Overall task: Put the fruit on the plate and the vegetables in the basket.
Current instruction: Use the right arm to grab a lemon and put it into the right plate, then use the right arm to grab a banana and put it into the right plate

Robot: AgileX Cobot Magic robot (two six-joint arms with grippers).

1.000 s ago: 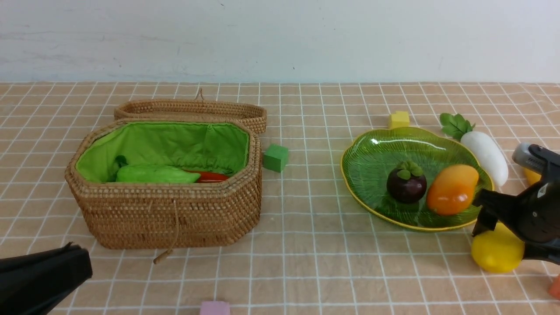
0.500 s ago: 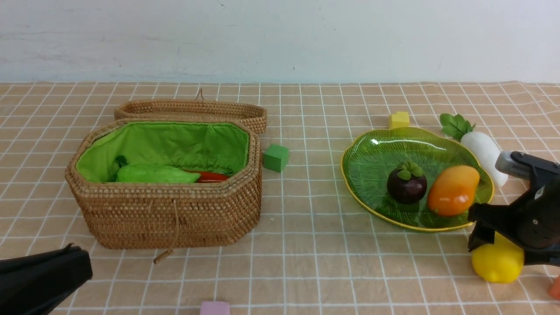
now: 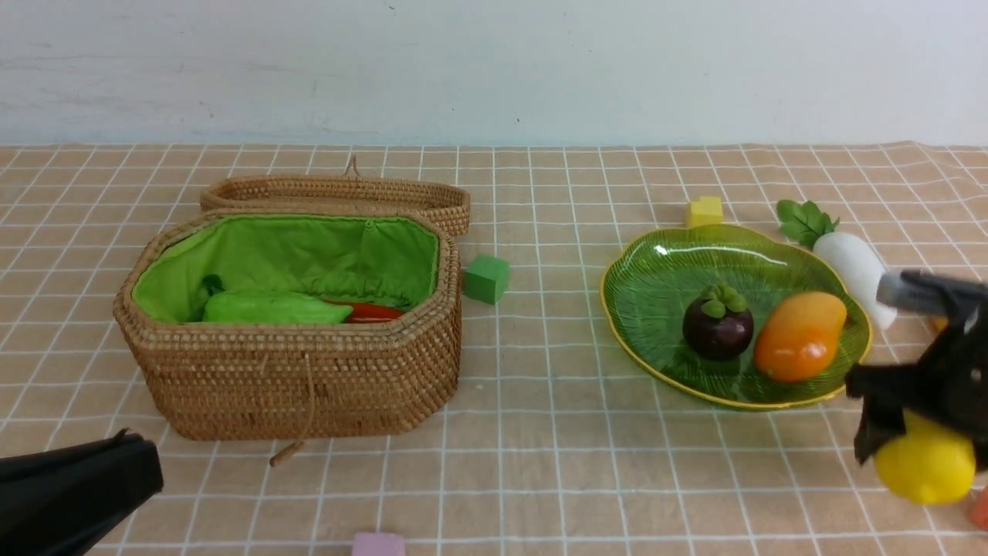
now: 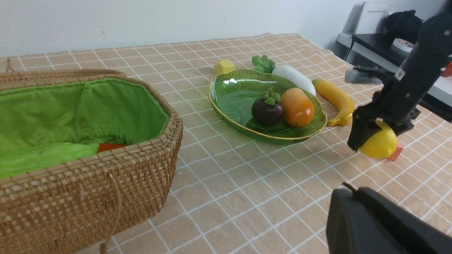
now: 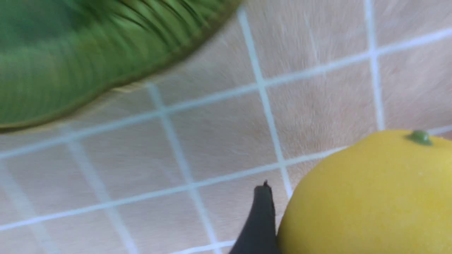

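An orange cube [image 3: 980, 507] sits just beside the right pincer [image 3: 922, 457], on its right. A yellow cube [image 3: 704, 210] lies beyond the pincer and to its left. A green cube [image 3: 486, 278] stands well apart, farther left. A pink cube [image 3: 378, 544] is also far left, nearer the robot. A tan checked cloth [image 3: 540, 448] spreads beneath them all.

Wide bare strip of cloth [image 3: 532, 371] runs between basket [image 3: 309, 378] and plate [image 3: 656, 286] — only a green cube [image 3: 486, 278] at the basket's 2 o'clock and a pink cube [image 3: 379, 544] at its 5 o'clock edge it. Plate's 9 o'clock half is bare; mangosteen [image 3: 717, 324] and mango [image 3: 799, 336] fill centre to 3 o'clock, with yellow cube [image 3: 704, 210] at 12 and radish [image 3: 853, 274] at 2. Right gripper [image 3: 918, 448], open round the lemon [image 3: 926, 475], blocks the plate's 4 o'clock — orange cube [image 3: 980, 510] just beside it.
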